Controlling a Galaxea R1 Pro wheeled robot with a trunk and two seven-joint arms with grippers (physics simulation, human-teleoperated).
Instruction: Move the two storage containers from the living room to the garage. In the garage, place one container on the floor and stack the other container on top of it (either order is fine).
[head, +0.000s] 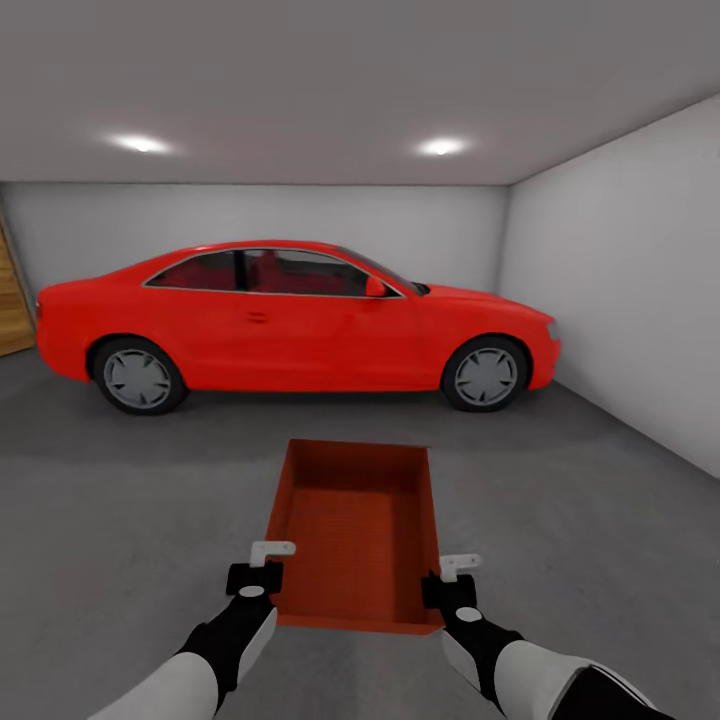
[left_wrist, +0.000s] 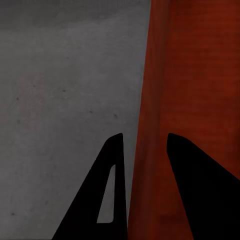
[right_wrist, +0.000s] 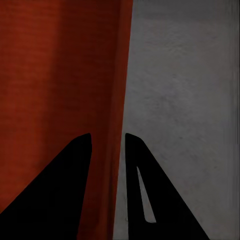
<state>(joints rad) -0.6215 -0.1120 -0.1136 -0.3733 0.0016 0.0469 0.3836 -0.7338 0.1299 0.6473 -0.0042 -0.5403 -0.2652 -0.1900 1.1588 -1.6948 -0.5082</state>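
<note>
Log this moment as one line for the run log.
place: garage, facing red car | held: storage container, open top up | left gripper: straddling its left wall | right gripper: straddling its right wall | below: concrete floor

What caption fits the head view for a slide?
Both tools, left and right, grip an orange-red container before the red car.

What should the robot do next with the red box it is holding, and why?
Probably lower the storage container straight down onto the floor. Both grippers, left and right, pinch its side walls, one finger inside and one outside. The robot is already in the garage, facing the red car, and the concrete around the box looks bare, so this box could be the bottom one.
</note>
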